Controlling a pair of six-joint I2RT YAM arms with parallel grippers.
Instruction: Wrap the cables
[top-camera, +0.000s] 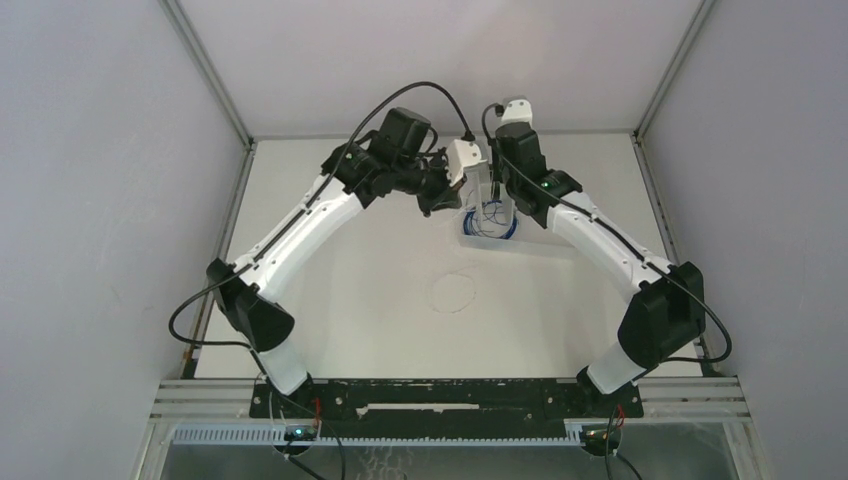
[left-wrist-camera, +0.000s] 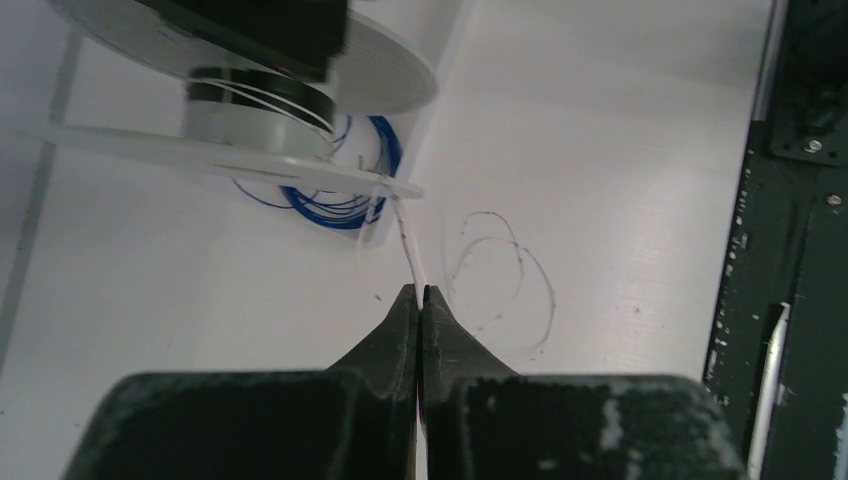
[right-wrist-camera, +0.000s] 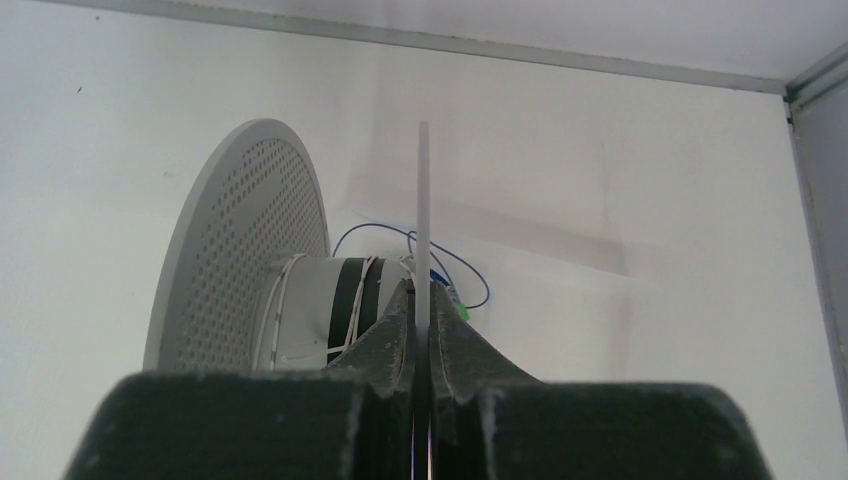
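Cables (top-camera: 452, 292): a hair-thin grey strand in loose loops at mid-table (top-camera: 340, 330), touching neither claw. There is open surface around it on the left, right and near sides. The spool (right-wrist-camera: 245, 250) stands close to the far edge, over a blue coil (left-wrist-camera: 350, 205). Left gripper (left-wrist-camera: 421, 292) is clenched on a white strand (left-wrist-camera: 408, 245) that runs to the spool. Right gripper (right-wrist-camera: 421, 300) is clenched on the spool's flange.

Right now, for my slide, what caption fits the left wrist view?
Left gripper shut on a white cable running to the spool; a blue coil and thin grey loops lie nearby.
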